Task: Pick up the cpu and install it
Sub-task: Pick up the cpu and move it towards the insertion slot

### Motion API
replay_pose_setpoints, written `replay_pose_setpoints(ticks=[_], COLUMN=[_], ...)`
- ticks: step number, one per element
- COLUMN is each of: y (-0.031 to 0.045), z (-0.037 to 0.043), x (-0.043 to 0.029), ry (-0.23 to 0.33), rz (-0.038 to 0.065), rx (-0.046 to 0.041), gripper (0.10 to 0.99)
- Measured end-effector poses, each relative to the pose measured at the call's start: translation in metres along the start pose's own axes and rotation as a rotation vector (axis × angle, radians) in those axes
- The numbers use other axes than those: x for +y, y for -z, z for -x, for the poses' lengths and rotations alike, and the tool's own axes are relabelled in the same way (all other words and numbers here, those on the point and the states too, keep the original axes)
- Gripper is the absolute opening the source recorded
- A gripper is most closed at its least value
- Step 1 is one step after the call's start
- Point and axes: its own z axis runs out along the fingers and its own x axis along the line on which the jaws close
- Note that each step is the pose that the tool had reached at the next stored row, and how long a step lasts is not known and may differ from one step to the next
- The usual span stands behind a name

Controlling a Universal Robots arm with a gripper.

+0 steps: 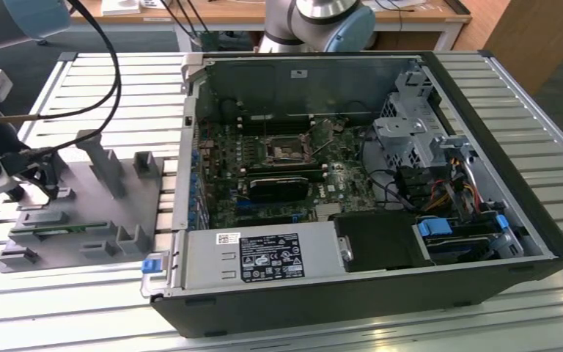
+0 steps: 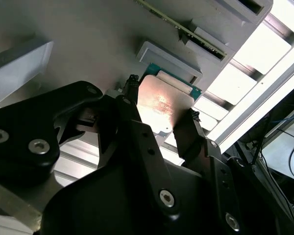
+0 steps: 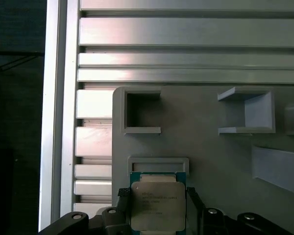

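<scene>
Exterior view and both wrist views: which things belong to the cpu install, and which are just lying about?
Job in hand: shiny silver square cpu; black gripper at it; grey plastic parts tray under it; open black computer case; green motherboard inside.
Lying about: long narrow green memory stick on the tray; grey labelled power supply box; orange-yellow cable bundle.

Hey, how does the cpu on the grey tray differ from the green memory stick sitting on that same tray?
Shape: the cpu is a flat square; the memory stick is long and narrow.
Surface: the cpu has a shiny metal top; the memory stick is green.
Position: the gripper is right at the cpu, while the memory stick lies apart from it.
Both rest in holders on the grey tray.
</scene>
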Motion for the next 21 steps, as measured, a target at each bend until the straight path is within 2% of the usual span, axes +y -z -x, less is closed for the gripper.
replay_pose_setpoints(ticks=[21], y=[0.0058], z=[-0.0001], x=[0.0003], ry=[0.0], rz=[0.0], rx=[0.0003], gripper=[0.537])
